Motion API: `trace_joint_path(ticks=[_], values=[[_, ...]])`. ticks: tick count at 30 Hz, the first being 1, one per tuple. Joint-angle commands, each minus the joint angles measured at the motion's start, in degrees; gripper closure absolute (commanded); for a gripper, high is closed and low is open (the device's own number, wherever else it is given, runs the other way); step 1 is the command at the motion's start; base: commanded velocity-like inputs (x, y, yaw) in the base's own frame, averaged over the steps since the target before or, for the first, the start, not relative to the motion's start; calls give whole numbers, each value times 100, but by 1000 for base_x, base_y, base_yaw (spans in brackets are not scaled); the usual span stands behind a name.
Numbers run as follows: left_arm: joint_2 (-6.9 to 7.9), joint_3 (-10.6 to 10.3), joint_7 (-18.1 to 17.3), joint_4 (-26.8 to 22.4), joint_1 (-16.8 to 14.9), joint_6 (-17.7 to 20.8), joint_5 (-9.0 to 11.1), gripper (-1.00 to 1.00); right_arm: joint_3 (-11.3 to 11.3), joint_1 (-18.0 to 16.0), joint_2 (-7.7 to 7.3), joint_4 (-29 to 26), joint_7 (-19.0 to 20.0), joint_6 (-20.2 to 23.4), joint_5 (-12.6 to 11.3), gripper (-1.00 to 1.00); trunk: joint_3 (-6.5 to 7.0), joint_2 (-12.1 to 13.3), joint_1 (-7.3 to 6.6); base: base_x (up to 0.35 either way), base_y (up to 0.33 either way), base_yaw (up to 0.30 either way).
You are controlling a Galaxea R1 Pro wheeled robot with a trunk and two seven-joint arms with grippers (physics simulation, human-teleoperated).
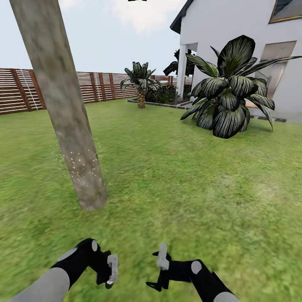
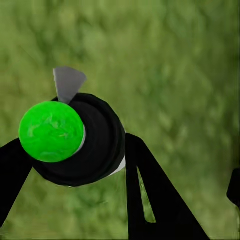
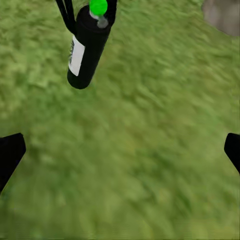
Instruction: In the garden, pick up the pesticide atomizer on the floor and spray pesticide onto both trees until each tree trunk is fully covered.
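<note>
A thick, mottled grey-brown tree trunk (image 1: 63, 96) rises from the lawn at the left. White specks of pesticide (image 1: 82, 165) dot its lower part. My left gripper (image 1: 110, 270) is low in front of me, shut on the pesticide atomizer (image 1: 112, 265). The atomizer (image 2: 90, 145) is a black bottle with a bright green cap and a grey nozzle, held between the left gripper's (image 2: 77, 142) black fingers (image 2: 150, 200). It also hangs over the grass in the right wrist view as a black bottle (image 3: 87, 47) with a white label. My right gripper (image 1: 157, 270) (image 3: 122, 150) is open over bare grass.
A brown slatted fence (image 1: 25, 90) closes the far side of the lawn. A large dark-leaved plant (image 1: 228, 98) stands at the right in front of a white house (image 1: 235, 29). A small palm (image 1: 140, 84) is at the back. The trunk's base (image 3: 222, 15) lies close ahead of the grippers.
</note>
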Motion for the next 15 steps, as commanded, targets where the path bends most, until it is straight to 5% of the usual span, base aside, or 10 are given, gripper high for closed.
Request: trace_joint_path(ticks=[1, 2, 3, 8, 11, 15], values=[[23, -35, -76, -17, -4, 35, -73, 100, -46, -3, 21, -78, 155, -14, 46, -100, -6, -2, -1, 0, 0, 0], [-26, -36, -105, -25, -15, 36, -101, 100, -45, -3, 31, -132, 220, -9, 45, -100, -6, -2, -1, 0, 0, 0], [-57, -36, -116, -29, -20, 37, -114, 100, -45, -3, 31, -153, 245, -7, 42, 100, -6, -2, -1, 0, 0, 0], [-253, -44, -135, -41, -28, 39, -224, 100, -44, -3, 43, -195, 286, -4, 39, 100, -6, -2, -1, 0, 0, 0], [-369, -36, -143, -37, -28, 45, -575, 100, -44, -3, 42, -200, 288, -4, 45, 100, -6, -2, -1, 0, 0, 0], [-415, -36, -145, -36, -27, 39, -626, 100, -44, -3, 41, -216, 288, -4, 46, 100, -6, -2, -1, 0, 0, 0]])
